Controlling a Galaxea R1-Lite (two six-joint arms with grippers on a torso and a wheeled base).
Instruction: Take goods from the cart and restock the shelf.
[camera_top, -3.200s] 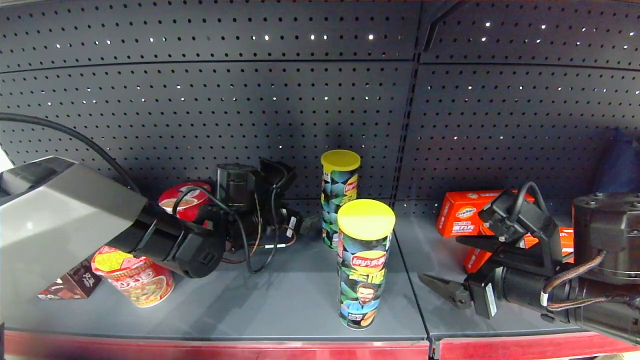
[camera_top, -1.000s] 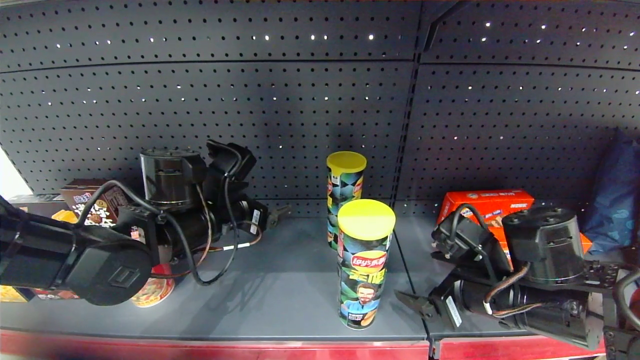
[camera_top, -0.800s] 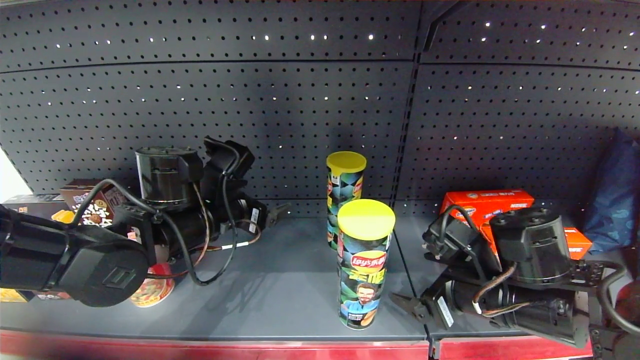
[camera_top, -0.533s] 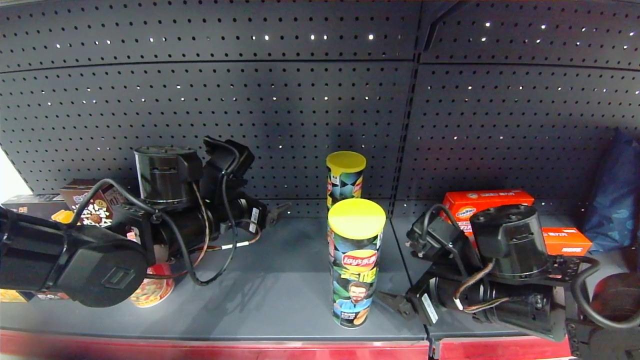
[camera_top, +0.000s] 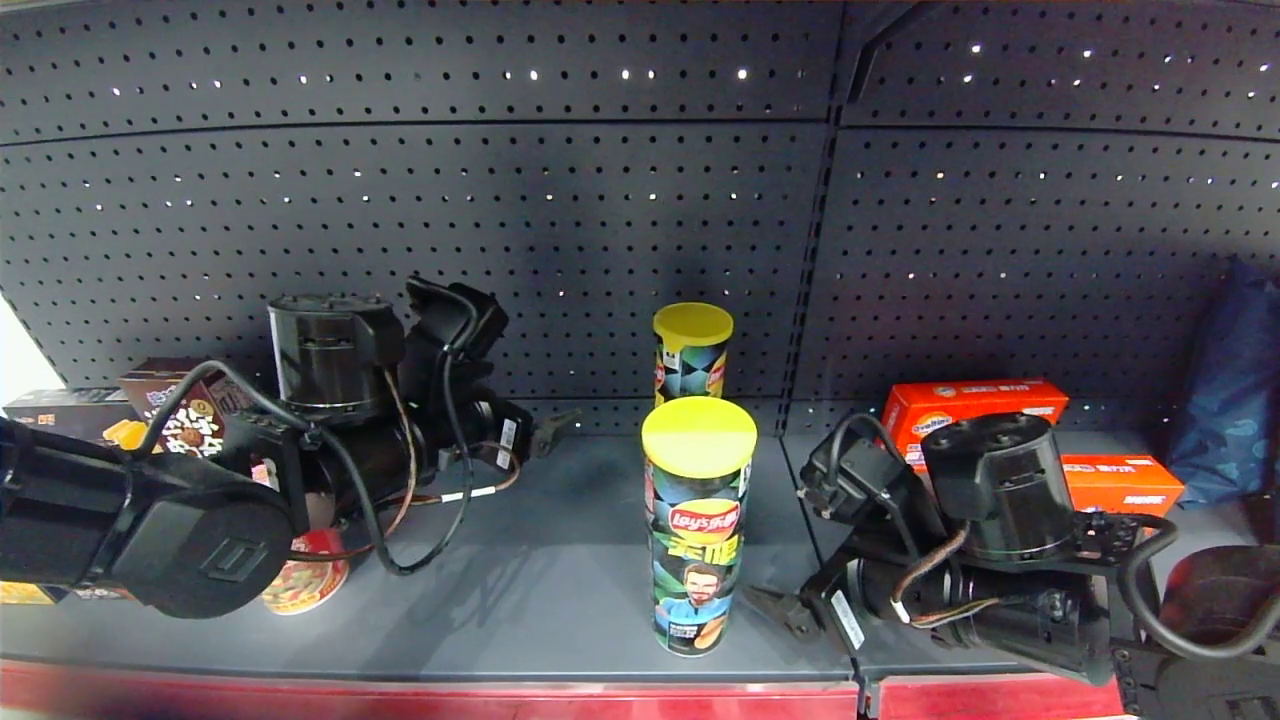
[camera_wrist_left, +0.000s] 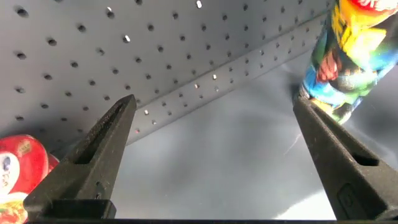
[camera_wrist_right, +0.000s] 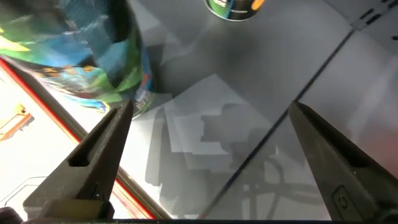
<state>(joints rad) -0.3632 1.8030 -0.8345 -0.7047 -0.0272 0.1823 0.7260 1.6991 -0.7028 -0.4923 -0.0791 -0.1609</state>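
Observation:
Two tall chip cans with yellow lids stand on the dark shelf (camera_top: 560, 610). The front can (camera_top: 698, 530) is near the shelf's edge, the back can (camera_top: 691, 350) by the pegboard. My right gripper (camera_top: 775, 608) lies low just right of the front can's base. It is open (camera_wrist_right: 211, 112), and the front can (camera_wrist_right: 81, 50) sits against the outside of one finger, not between them. My left gripper (camera_top: 555, 428) hovers left of the back can near the pegboard, open (camera_wrist_left: 214, 102) and empty, with the back can (camera_wrist_left: 348, 62) beyond one finger.
Two orange boxes (camera_top: 975, 405) (camera_top: 1120, 482) lie behind my right arm, with a blue bag (camera_top: 1230, 400) at the far right. A red cup of noodles (camera_top: 305, 582) and brown boxes (camera_top: 180, 415) sit under and behind my left arm. The shelf's red front lip (camera_top: 430, 700) runs along the bottom.
My right arm has slid left along the shelf, and the front can has shifted left with it. The left arm swung back early on and is now moving slightly.

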